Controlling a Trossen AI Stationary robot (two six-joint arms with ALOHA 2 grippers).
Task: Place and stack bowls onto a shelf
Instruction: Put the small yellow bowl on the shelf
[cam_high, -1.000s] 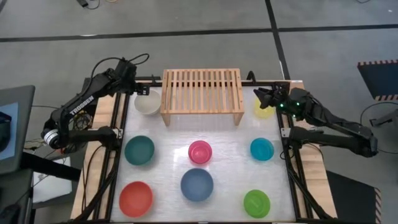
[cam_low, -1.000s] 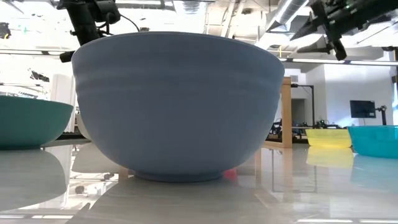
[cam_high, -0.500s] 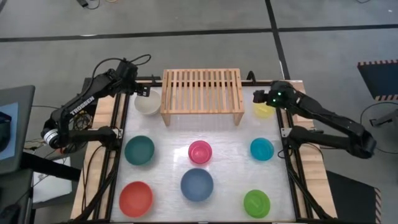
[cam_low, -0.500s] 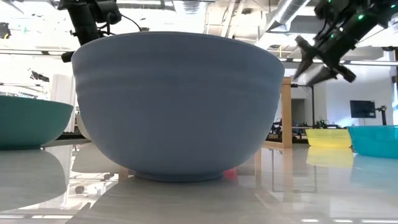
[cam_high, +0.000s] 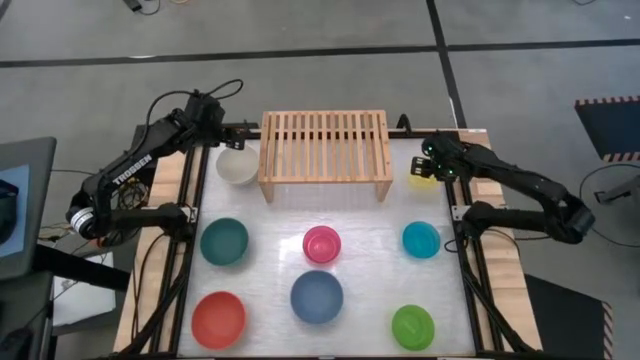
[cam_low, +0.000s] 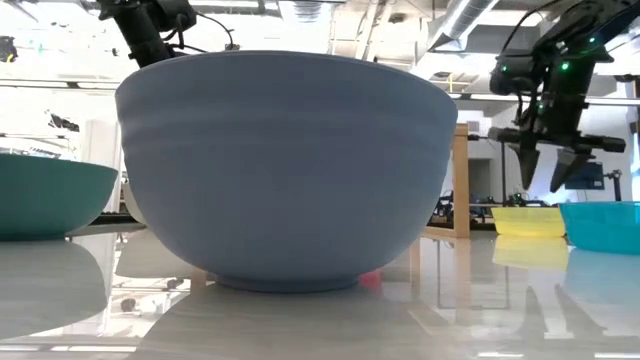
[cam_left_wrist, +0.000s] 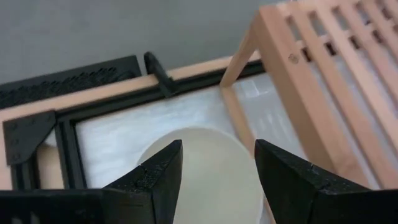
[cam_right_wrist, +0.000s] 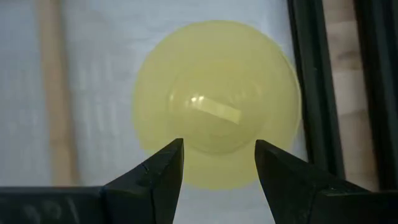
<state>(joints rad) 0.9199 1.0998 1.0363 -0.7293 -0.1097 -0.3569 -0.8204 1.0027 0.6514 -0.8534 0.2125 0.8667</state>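
Bowls lie spread over the table in the high view, none on the shelf (cam_high: 324, 146), which stands bare at the top centre of the frame. The white bowl (cam_high: 237, 166) sits just beside the shelf's left leg, the yellow bowl (cam_high: 421, 171) just beside its right leg. Lower down run the teal bowl (cam_high: 224, 241), pink bowl (cam_high: 322, 243) and cyan bowl (cam_high: 421, 239) in a row, with the red bowl (cam_high: 219, 318), dark blue bowl (cam_high: 317, 296) and green bowl (cam_high: 413, 326) along the bottom.

In the low view the dark blue bowl fills the middle of the frame and hides most of what stands behind it; the yellow bowl shows at the right edge.

The left gripper (cam_left_wrist: 211, 168) hangs above the white bowl, fingers about half open with nothing between them, the shelf's leg close on one side. The right gripper (cam_right_wrist: 219, 163) points down over the yellow bowl, its fingers likewise apart and empty; in the low view it hovers clear above the bowl's rim.
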